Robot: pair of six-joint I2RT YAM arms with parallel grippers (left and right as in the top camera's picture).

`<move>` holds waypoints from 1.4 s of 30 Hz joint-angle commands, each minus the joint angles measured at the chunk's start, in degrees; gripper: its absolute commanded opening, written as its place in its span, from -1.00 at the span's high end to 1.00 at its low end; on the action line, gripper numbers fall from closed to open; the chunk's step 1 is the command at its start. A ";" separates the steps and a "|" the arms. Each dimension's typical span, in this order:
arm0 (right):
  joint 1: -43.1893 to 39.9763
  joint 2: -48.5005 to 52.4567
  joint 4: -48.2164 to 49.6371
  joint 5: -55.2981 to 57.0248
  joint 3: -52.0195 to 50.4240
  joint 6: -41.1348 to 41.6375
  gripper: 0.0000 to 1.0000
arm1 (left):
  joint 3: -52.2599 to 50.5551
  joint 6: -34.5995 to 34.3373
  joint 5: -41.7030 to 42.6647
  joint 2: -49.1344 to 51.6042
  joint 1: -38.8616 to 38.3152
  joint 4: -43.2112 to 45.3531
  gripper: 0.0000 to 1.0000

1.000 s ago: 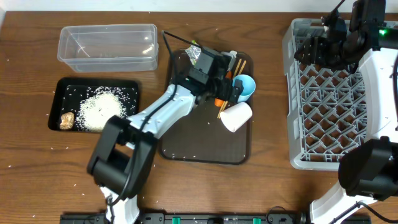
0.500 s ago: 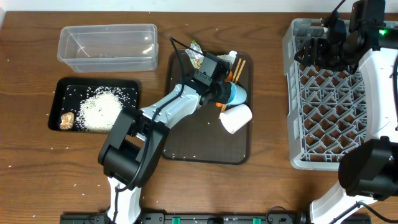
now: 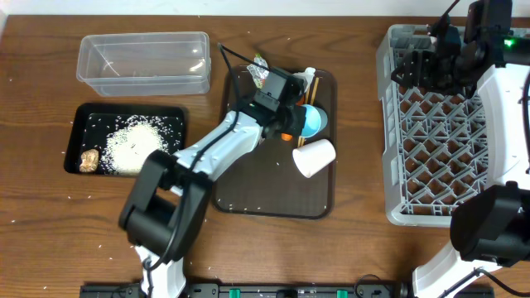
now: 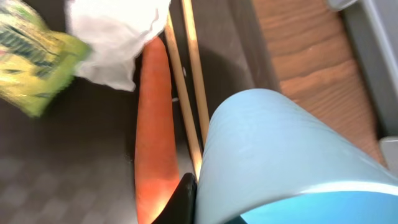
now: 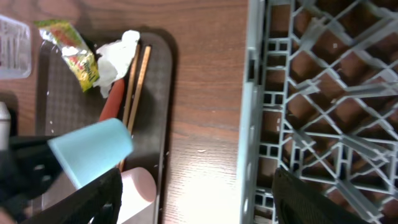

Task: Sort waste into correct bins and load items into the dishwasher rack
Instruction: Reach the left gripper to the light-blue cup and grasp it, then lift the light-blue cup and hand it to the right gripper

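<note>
Clamping the small light blue cup (image 3: 313, 120) near the serving tray's (image 3: 273, 207) far edge, my left gripper (image 3: 290, 120) begins rack loading. My right gripper (image 3: 421, 64) hangs agape and empty over the bare dishwasher rack's (image 3: 397, 165) far-left corner. Rice (image 3: 132, 145) lies in the black tray (image 3: 79, 112); carrot (image 4: 152, 124), wrapper (image 4: 31, 43), tissue (image 4: 112, 31), chopsticks (image 4: 193, 62) and pink cup (image 3: 315, 156) wait.

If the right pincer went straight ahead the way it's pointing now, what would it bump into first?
Probably the bare wooden table, in the strip between the brown tray and the grey rack. The open right pincer aims there, though depth is hard to judge and the rack's rim lies close.
</note>
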 commanded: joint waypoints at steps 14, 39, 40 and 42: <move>5.42 -0.59 3.72 -30.16 -1.92 -15.30 -0.71 | 1.09 1.27 45.20 -9.18 14.73 -2.91 0.88; 14.23 -0.61 32.37 -68.30 -19.21 -19.65 -0.67 | 1.05 3.43 65.64 -8.98 20.44 4.17 0.87; 14.40 -0.61 32.39 -68.30 -19.21 -19.65 -0.67 | 1.05 3.48 65.64 -8.98 20.44 4.17 0.88; 14.95 -0.61 32.70 -68.28 -19.21 -19.67 -0.68 | 1.05 3.61 65.64 -8.98 20.44 4.20 0.88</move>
